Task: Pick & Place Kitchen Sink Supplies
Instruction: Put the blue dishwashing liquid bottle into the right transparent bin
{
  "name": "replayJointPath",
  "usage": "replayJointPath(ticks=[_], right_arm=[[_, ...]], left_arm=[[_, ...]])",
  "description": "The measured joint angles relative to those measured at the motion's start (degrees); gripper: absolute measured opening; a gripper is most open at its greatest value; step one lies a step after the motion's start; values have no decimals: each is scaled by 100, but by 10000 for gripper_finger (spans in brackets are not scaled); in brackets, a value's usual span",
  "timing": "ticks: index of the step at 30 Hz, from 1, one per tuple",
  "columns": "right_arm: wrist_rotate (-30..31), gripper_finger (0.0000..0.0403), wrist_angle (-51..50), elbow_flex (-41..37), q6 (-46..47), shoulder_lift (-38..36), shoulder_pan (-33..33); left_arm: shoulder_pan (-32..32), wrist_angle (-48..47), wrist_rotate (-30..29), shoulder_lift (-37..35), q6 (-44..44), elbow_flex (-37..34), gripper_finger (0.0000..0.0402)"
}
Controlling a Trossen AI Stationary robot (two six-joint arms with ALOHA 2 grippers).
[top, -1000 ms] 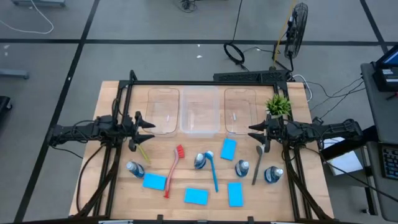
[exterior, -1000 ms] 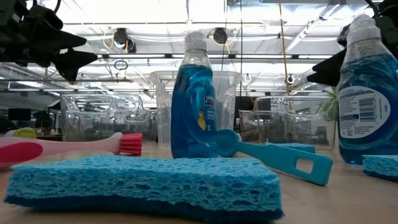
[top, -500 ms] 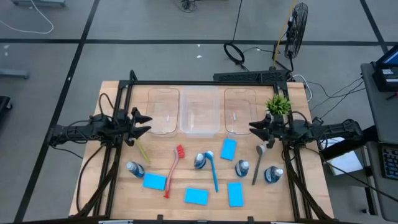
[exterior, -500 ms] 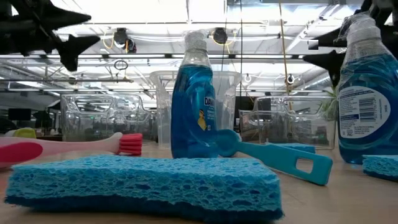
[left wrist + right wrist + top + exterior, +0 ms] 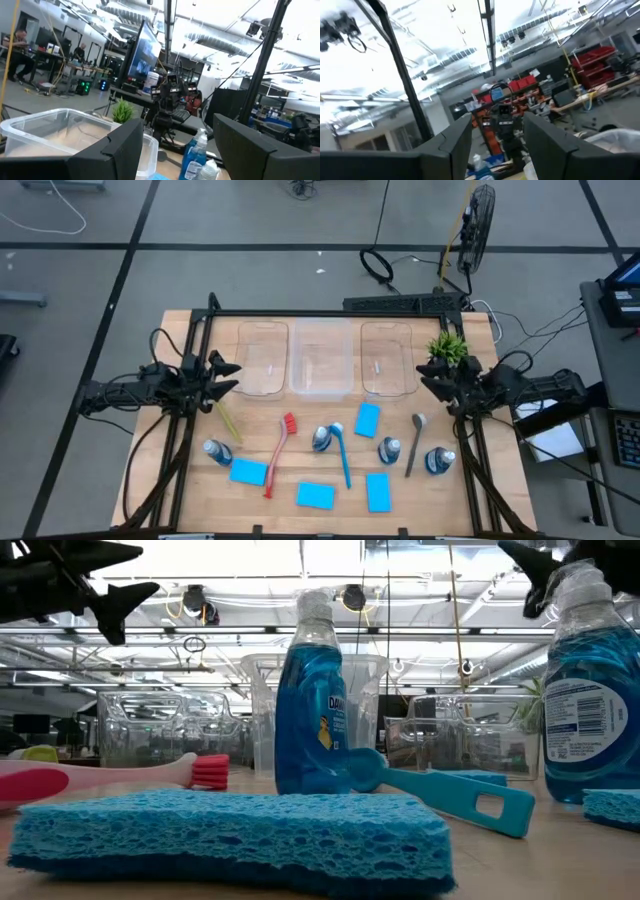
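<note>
Yellow-green brush [image 5: 229, 421] just beside left gripper [image 5: 230, 378]

Three clear plastic bins [image 5: 321, 358] stand side by side along the table's [image 5: 490, 480] far edge, a small green potted plant [image 5: 446, 348] just right of them

A grey floor [image 5: 250, 220] crossed by dark lines surrounds the wooden table [image 5: 180, 330], filling the upper half of the high view. At upper right stands a black fan [image 5: 478, 225], with coiled black cables [image 5: 378, 262] and a power strip [image 5: 385, 304] just behind the table's far edge. A white cord [image 5: 45, 220] loops at upper left. In the low view, bright ceiling lights [image 5: 300, 555] and pipes [image 5: 250, 630] run overhead.
</note>
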Motion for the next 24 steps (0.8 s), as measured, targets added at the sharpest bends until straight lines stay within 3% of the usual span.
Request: replayJointPath(ticks=[3,8,13,19,24], right_arm=[[-6,160,-831,749,-229,429,0],[-56,141,-3040,2424,-448,1424,0],[-502,126,-4733,3820,-451,2309,-2],[-1507,113,-5048,4296,-570,2702,0],[-1812,104,-5060,4296,-333,2701,0]], left_arm=[[0,-4,1,0,-102,0,241],[0,-14,4,0,-102,0,241],[0,-63,112,0,-34,0,241],[0,-175,154,0,90,0,241],[0,-173,161,0,45,0,241]])
